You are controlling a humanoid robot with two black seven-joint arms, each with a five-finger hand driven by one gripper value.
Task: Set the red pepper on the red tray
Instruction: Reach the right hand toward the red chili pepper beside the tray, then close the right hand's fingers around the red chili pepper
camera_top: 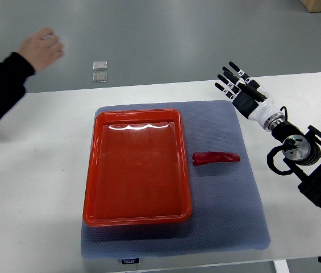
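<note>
Table (41, 170) space first: you have a white top with a grey mat (228, 210) across its middle, and the red tray (137, 165) on the mat's left part. Your red pepper (216, 157) lies on the mat just right of the tray's rim, well below your right hand (244, 91), whose fingers are spread and hold nothing. A person's hand (42, 48) shows at upper left, beyond the table edge over grey floor.

One red tray (138, 213) out there, one red pepper (216, 157), one grey mat (245, 199), one white table (35, 187). One robot hand (244, 91) showing, one person's hand (42, 49) too. And two small clear squares (100, 71) on the floor.
</note>
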